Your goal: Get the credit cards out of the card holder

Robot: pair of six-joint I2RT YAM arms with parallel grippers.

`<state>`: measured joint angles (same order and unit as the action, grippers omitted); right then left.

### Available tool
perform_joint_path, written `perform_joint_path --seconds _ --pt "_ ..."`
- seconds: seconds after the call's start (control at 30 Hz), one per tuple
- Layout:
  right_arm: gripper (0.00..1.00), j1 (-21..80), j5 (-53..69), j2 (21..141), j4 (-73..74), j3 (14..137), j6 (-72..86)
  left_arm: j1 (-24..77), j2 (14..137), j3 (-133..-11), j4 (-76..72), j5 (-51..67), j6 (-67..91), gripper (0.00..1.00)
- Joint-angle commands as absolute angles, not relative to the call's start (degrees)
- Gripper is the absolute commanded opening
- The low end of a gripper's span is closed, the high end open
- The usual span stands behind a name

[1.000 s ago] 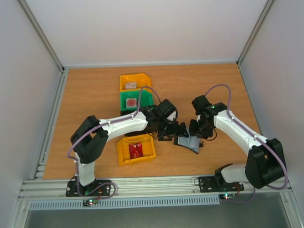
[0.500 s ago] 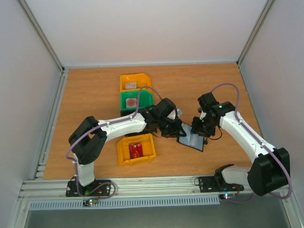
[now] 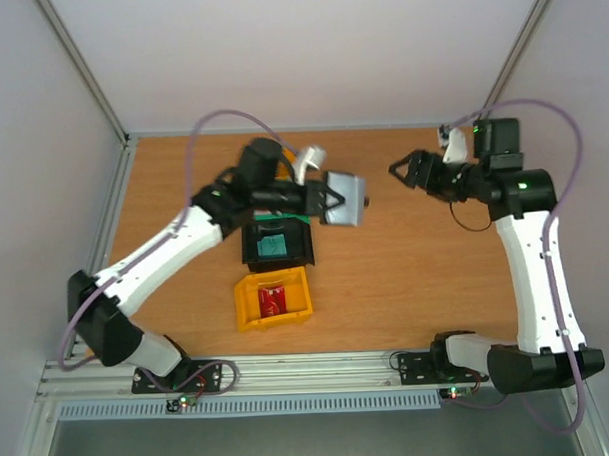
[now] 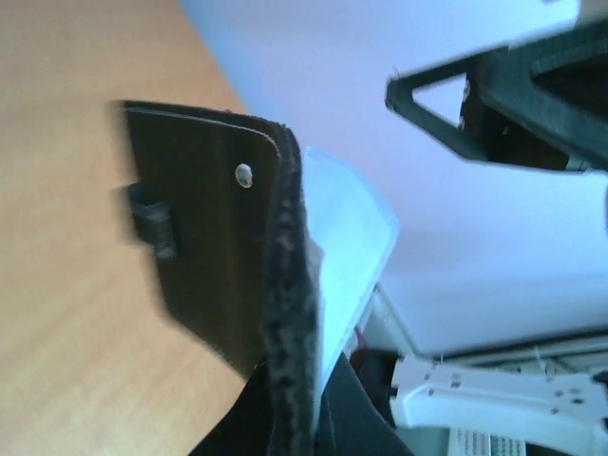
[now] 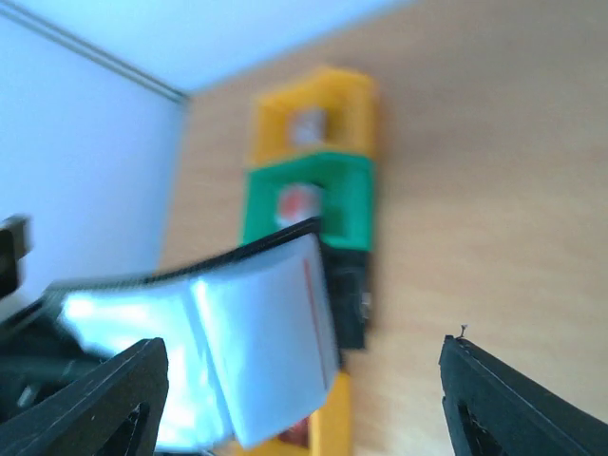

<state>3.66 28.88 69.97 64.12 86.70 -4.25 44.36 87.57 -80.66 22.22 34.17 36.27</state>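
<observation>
Your left arm stretches out high over the worktop [image 3: 406, 274], its tool [image 3: 325, 199] clamped tight on the card holder [image 3: 346, 199], held aloft. Your right tool [image 3: 401, 171] faces it, raised, jaws wide, empty.

A wooden table [image 3: 416, 274] carries four small open bins in a row. The far yellow bin [image 5: 356, 119] touches a green bin [image 5: 353, 209], then comes a black bin [image 3: 307, 250]. The near yellow bin [image 3: 245, 300] lies just beside that one (turned slightly askew). White wall panels [image 3: 298, 48] enclose the table, and a metal rail [image 3: 309, 368] runs along its near edge.
</observation>
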Motion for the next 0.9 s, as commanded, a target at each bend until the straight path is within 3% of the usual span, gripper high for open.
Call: perform_joint_path --seconds 0.0,0.2,0.47,0.87 --pt "0.79 -1.31 50.59 71.54 57.79 96.26 -5.95 37.48 83.53 -86.37 18.35 44.26 29.10 0.00" --pt "0.77 -5.27 68.23 75.97 44.14 105.12 0.85 33.43 80.86 -93.60 11.64 55.44 24.12 0.00" --pt "0.81 -2.58 68.92 75.31 37.28 109.98 1.64 32.17 81.10 -103.89 7.55 62.76 15.04 0.00" --pt "0.87 -0.94 77.49 77.83 16.81 114.07 15.79 32.25 86.06 -116.43 8.96 58.89 10.31 0.00"
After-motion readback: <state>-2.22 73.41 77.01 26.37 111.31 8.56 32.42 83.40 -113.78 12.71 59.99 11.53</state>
